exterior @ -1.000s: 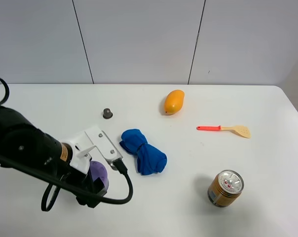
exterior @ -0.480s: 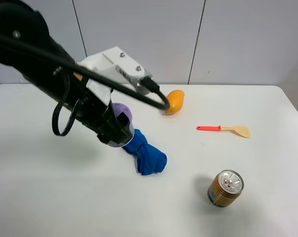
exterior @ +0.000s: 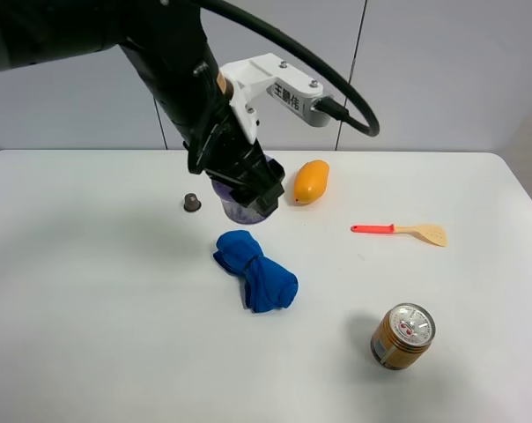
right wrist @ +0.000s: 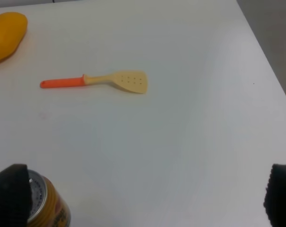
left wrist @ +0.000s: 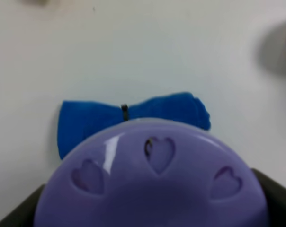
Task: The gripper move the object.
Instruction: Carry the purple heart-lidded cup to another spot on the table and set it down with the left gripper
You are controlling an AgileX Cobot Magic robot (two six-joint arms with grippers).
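The object, a squat round container with a lilac lid (exterior: 238,209), is held in my left gripper (exterior: 246,189) at the back middle of the table, between the tiny grey cap (exterior: 192,202) and the mango (exterior: 310,181). It seems to hang above the table. In the left wrist view the lid (left wrist: 152,184), with heart-shaped dimples, fills the lower part, and black jaws of the left gripper (left wrist: 147,210) press on both sides. My right gripper (right wrist: 143,198) is open and empty, its fingertips (right wrist: 8,194) wide apart. It does not show in the exterior high view.
A blue cloth (exterior: 256,270) lies in front of the held container and shows past the lid in the left wrist view (left wrist: 133,116). A red-handled spatula (exterior: 400,231) lies at the right. A gold can (exterior: 402,335) stands at the front right, next to my right gripper (right wrist: 46,203).
My left arm has lifted the container from the table's front left and carried it up and to the back, past the blue cloth. Nothing else has moved.
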